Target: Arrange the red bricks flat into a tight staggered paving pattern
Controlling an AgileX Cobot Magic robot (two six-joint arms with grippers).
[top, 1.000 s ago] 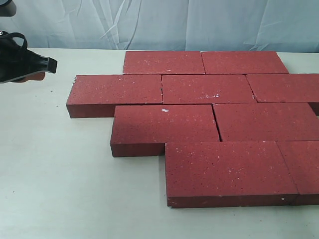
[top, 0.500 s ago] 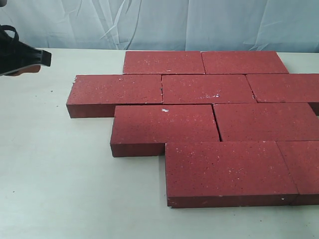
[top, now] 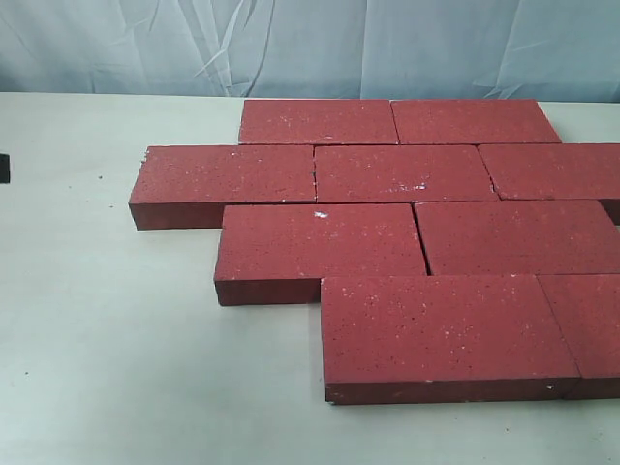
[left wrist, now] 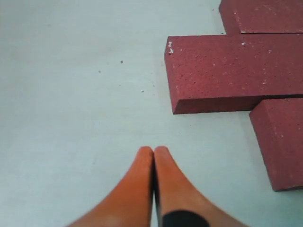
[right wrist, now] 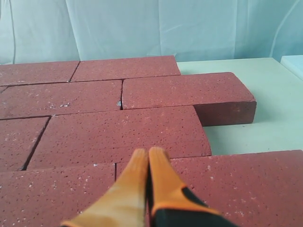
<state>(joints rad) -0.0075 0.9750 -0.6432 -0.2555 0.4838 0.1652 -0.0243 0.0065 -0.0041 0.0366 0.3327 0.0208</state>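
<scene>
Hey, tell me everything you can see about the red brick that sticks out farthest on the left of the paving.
That brick is a dark-red, flat rectangular block with a matte, gritty face flecked with white specks and small white marks at one corner. It lies flat on the pale table, its left end jutting past the other rows. Its right end butts the next brick; its long sides appear to meet a back-row brick and a front brick.

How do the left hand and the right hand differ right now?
The left hand is over the table, beside the red bricks; the right hand is over the bricks. The left hand's fingers look red-orange, the right hand's yellower. Both are shut and empty.
</scene>
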